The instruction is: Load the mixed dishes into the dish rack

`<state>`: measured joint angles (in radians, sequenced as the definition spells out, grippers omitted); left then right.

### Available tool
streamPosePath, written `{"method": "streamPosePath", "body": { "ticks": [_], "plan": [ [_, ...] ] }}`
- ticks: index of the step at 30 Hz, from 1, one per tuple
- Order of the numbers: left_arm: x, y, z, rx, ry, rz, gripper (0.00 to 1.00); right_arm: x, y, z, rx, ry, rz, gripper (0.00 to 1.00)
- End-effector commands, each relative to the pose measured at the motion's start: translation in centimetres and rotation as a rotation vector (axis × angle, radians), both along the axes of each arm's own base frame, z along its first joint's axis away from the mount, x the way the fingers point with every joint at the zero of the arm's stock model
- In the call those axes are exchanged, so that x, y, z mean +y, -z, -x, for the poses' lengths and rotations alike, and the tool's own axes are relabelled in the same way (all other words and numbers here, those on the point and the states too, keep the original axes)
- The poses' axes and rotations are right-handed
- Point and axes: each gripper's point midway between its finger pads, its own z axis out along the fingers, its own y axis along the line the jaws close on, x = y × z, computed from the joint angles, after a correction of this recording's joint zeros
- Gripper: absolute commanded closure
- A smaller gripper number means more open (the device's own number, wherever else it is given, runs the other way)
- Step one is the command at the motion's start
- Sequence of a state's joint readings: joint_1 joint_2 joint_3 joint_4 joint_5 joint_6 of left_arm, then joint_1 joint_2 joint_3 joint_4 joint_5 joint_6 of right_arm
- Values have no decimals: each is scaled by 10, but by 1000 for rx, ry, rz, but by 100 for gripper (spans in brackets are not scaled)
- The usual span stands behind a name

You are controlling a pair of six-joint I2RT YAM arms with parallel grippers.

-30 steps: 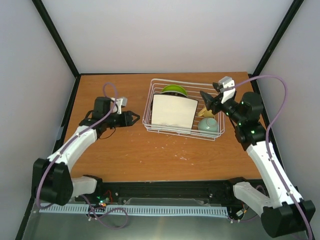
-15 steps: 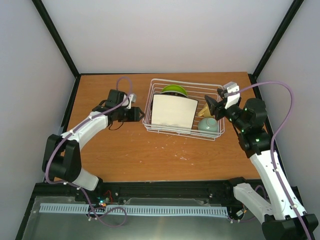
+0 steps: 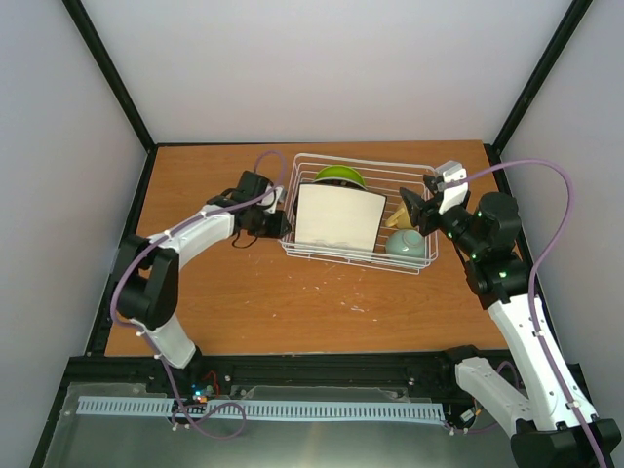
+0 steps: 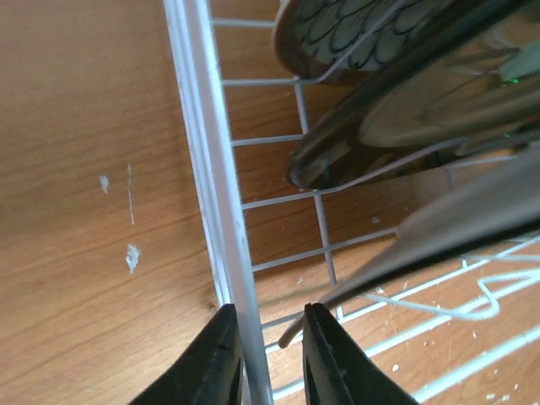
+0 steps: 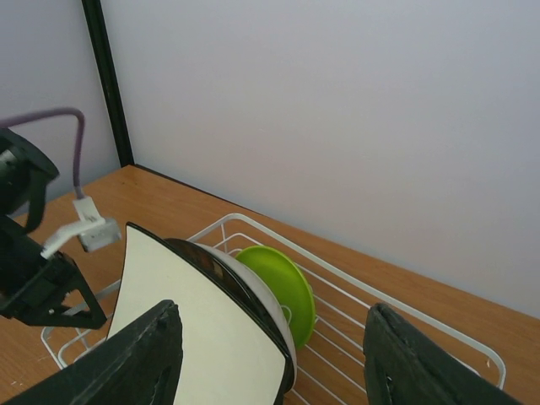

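Observation:
The dish rack stands at the table's middle back. In it stand the white square plate, the lime-green plate, the mint-green bowl and the yellow mug. My left gripper is at the rack's left side. In the left wrist view its jaws are narrowly open astride the rack's rim wire, the left finger touching it. Beyond are the brown patterned plate, the dark-rimmed cream plate and the square plate's edge. My right gripper hangs wide open and empty above the rack's right end.
The rack lies between both arms. Black frame posts and grey walls close in the table's back and sides. White crumbs dot the wood in front of the rack. The left gripper shows in the right wrist view.
My left arm has swung right, from bare table to the rack's left rim. My right gripper has drawn back slightly to the right and stayed open.

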<state>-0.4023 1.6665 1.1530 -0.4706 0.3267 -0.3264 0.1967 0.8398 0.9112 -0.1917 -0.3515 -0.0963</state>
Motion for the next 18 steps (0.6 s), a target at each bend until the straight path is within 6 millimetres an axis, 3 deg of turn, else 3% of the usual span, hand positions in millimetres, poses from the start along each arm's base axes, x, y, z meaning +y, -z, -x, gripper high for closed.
{"method": "streamPosePath", "body": {
  "ticks": [1, 3, 11, 18],
  "plan": [
    [-2, 11, -2, 20, -4, -107, 90, -3, -5, 5, -21, 5, 4, 42],
    [1, 13, -1, 29, -20, -129, 99, -3, -5, 6, -23, 7, 11, 42],
    [24, -9, 13, 37, -131, -178, 99, -1, -3, 8, -15, -11, 15, 43],
    [46, -24, 44, 64, -297, -192, 100, 2, -3, 13, -9, -36, 0, 44]
  ]
}}
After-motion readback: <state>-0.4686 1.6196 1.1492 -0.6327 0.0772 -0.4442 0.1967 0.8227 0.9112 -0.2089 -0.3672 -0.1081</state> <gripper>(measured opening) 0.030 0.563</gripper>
